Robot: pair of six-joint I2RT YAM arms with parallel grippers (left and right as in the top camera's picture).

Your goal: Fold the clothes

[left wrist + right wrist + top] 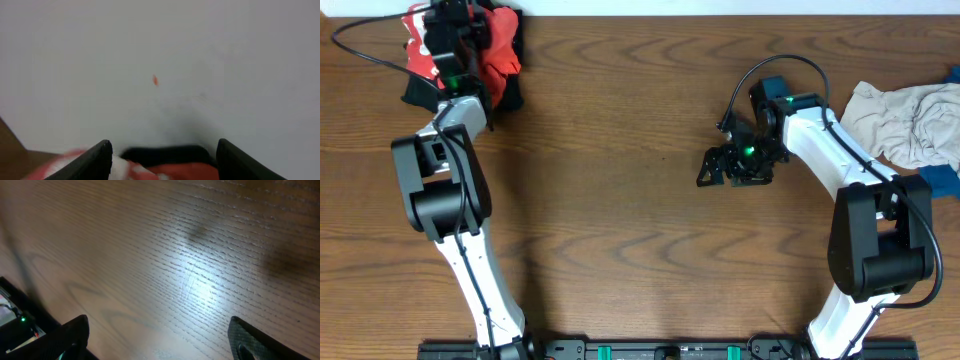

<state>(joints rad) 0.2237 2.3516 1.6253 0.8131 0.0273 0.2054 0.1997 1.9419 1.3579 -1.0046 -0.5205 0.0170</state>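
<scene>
The red-orange T-shirt (498, 52) with white print lies bunched at the 11 o'clock corner of the desk (620, 230). It sits on a black garment (511, 93) whose edges show at the shirt's 4 and 8 o'clock sides. The left gripper (162, 164) hangs right over this heap. In the left wrist view its fingers (95, 161) stand well apart, with red and white cloth and a black band lying between them low in the frame. I cannot tell whether they press on the cloth or only straddle it. Behind them is a plain pale wall.

The right gripper (713, 170) is near the desk's middle, a little toward 3 o'clock, over bare wood. Its fingers (67, 336) are spread wide and hold nothing, and only wood grain shows between them.

A crumpled pale grey garment (905, 120) lies at the 3 o'clock edge, well apart from the right gripper and just beside that arm's upper link. One blue piece (954, 75) peeks in at the grey garment's 2 o'clock side, and another blue piece (942, 180) touches it at 5 o'clock.
</scene>
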